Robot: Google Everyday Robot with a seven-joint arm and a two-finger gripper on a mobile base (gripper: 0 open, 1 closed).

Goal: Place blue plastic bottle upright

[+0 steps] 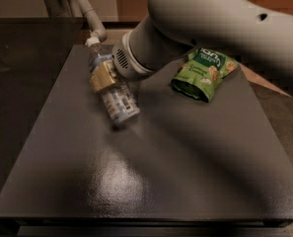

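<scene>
One tan pad (100, 79) of the gripper (105, 74) lies pressed across the middle of the blue plastic bottle (120, 102), well below its white cap (92, 42). The opposite pad is hidden behind the bottle, so I read the fingers as closed on the bottle rather than see both sides of the clamp. The bottle sits near the far left part of the dark table (161, 172), slanted, with its cap pointing away and to the left and its base toward me. Its printed label (117, 98) faces up. I cannot tell whether the base is touching the tabletop or just clear of it. The thick grey arm (225, 19) sweeps in from the upper right, and its wrist (131, 56) sits right beside the bottle. A green snack bag (205, 73) lies well apart to the right, out of the working path. My judgement is that the grasp step is done and the righting step is in hand. The next move calls for rotating the wrist so the cap swings up over the base, then lowering until the base rests flat on bare table. Only then should I open the fingers, slowly, since a light bottle held around its middle could tip or roll as it is released.
</scene>
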